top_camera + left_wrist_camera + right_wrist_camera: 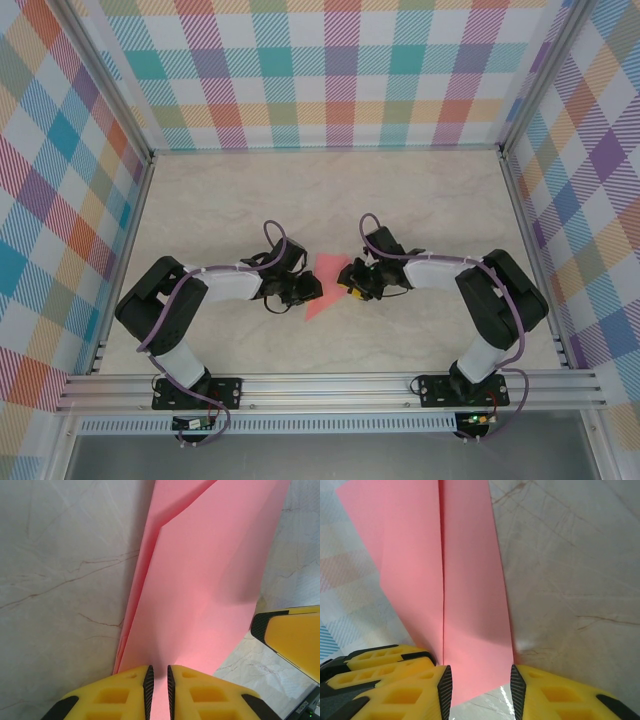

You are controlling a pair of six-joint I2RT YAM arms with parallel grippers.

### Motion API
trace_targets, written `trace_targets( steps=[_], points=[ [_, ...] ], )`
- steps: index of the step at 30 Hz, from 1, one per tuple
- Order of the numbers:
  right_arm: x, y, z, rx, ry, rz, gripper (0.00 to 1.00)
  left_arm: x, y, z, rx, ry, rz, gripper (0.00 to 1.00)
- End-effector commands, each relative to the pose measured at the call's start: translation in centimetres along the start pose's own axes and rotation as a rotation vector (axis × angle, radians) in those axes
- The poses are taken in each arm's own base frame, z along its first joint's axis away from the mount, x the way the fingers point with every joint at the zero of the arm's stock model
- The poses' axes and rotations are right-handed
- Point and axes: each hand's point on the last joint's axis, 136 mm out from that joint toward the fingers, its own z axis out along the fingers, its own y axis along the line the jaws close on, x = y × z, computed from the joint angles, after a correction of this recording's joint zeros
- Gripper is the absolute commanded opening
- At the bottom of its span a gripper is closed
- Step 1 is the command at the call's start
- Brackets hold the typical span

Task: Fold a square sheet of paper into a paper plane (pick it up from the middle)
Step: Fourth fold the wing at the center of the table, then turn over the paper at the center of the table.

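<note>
Where the two arms meet over the middle of the marble-patterned table (420, 190), the sheet of paper (327, 270) sits between them, salmon-pink and already creased into a long shape that narrows to a point toward the near edge. The left gripper (303, 291) comes at it from the left, and in the left wrist view its yellow fingers (125, 692) are pressed almost together, with the paper showing through the thin slot between the black pads. Above them in that view one folded layer lies on another, a slanted edge crossing near the top. The right gripper (350, 280) faces it from the other side, just beside the paper. In the right wrist view its jaws stand spread, and the near end of the pink strip lies in the gap between the two pads. I cannot tell whether the pads touch the paper's edges. A straight crease runs lengthwise up the strip from there. Plaid walls (330, 70) enclose the table.
</note>
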Motion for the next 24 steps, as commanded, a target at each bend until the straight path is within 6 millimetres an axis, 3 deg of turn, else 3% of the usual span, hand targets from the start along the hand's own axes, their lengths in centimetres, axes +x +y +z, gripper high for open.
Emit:
trace_targets(
  steps=[1, 5, 10, 16, 24],
  points=[
    [0.6, -0.9, -0.1, 0.028, 0.007, 0.026, 0.38, 1.2, 2.4, 0.3, -0.076, 0.039, -0.038, 0.19],
    [0.7, -1.3, -0.3, 0.036, -0.001, 0.02, 0.39, 1.3, 2.5, 0.3, -0.078, 0.038, -0.037, 0.19],
    [0.8, 0.1, 0.7, -0.034, 0.031, 0.009, 0.38, 1.4, 2.6, 0.4, -0.075, 0.042, -0.04, 0.19],
    [0.0, 2.2, 0.4, -0.093, 0.008, -0.02, 0.37, 1.4, 2.5, 0.3, -0.071, 0.04, -0.041, 0.19],
    [-1.0, 3.2, 1.3, -0.105, 0.002, -0.023, 0.38, 0.9, 1.2, -0.2, -0.022, 0.018, -0.053, 0.2]
  ],
)
